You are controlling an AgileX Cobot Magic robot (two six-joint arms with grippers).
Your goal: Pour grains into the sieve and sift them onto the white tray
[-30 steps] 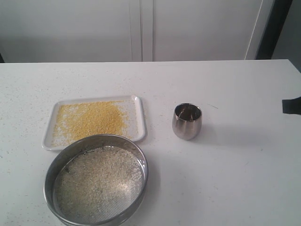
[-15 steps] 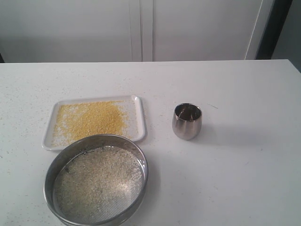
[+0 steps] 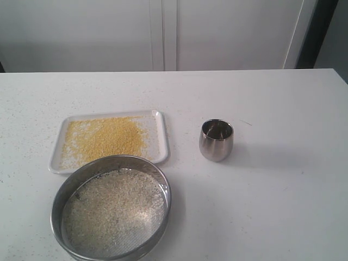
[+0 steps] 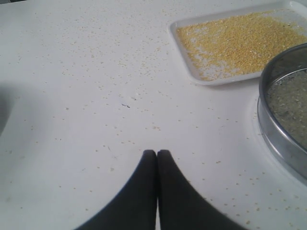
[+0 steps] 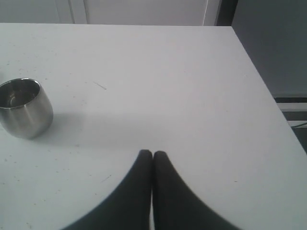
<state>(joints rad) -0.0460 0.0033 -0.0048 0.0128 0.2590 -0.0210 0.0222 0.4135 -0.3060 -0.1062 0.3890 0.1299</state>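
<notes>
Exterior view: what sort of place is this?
Probably a staged test bench, not a working kitchen: a white table, plain white panels behind, and only a sieve, tray and cup set out.

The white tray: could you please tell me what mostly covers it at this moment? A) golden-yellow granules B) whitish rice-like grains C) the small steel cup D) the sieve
A: golden-yellow granules are spread over the white tray, while the whitish grains lie in the sieve beside it.
</notes>
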